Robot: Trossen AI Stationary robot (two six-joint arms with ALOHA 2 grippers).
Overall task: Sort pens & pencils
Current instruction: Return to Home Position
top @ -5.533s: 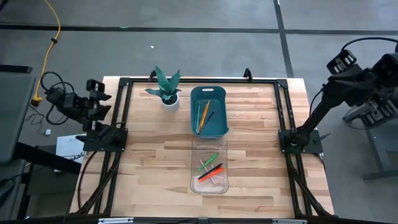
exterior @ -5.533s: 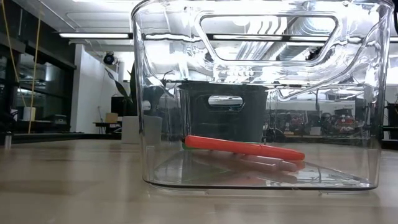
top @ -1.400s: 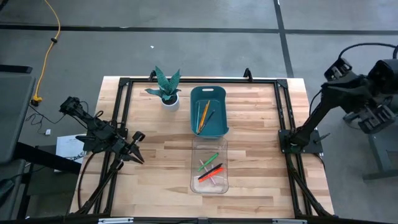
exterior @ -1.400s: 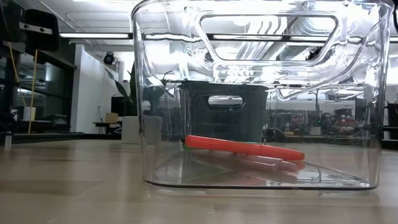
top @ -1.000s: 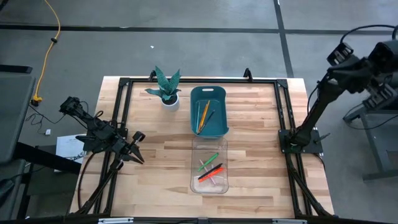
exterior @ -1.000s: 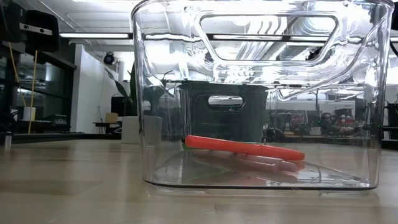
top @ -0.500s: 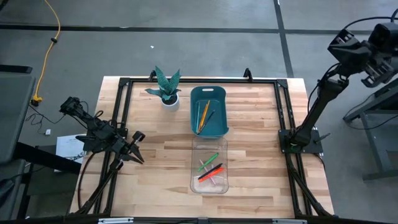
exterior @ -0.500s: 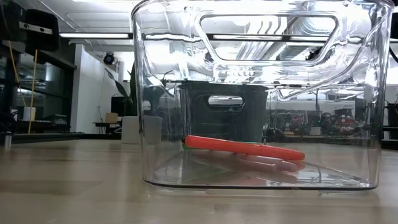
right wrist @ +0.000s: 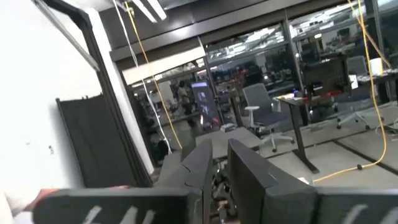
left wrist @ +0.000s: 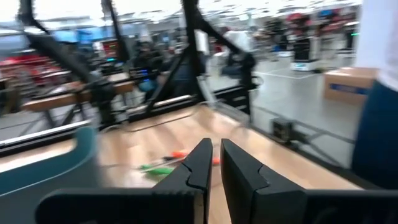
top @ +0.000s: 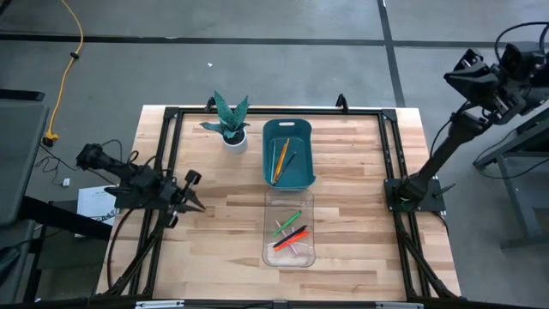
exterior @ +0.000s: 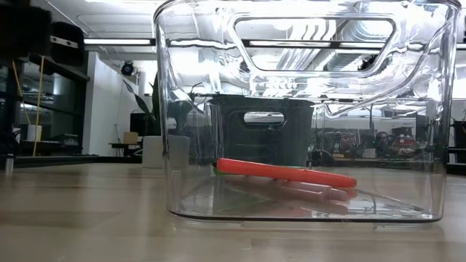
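Observation:
The pens, green, red, black and pink, lie on the floor of a clear bin near the table's middle. The low view shows a red pen resting on pink ones. The pencils, orange and yellow, lie in a teal bin just behind it. My left gripper hangs shut over the table's left part, pointing level toward the bins; its wrist view sees the pens. My right gripper is raised beyond the table's right edge, shut and holding nothing.
A small potted plant stands at the far left of the teal bin. Black frame rails run along the table's left and right sides. Bare wood lies between my left gripper and the bins.
My left gripper has swung a little toward the table's far edge, so it points more toward the bins; it stays shut. My right arm has kept swinging beyond the table's right edge, its wrist turning. The pens, pencils and bins have not moved.

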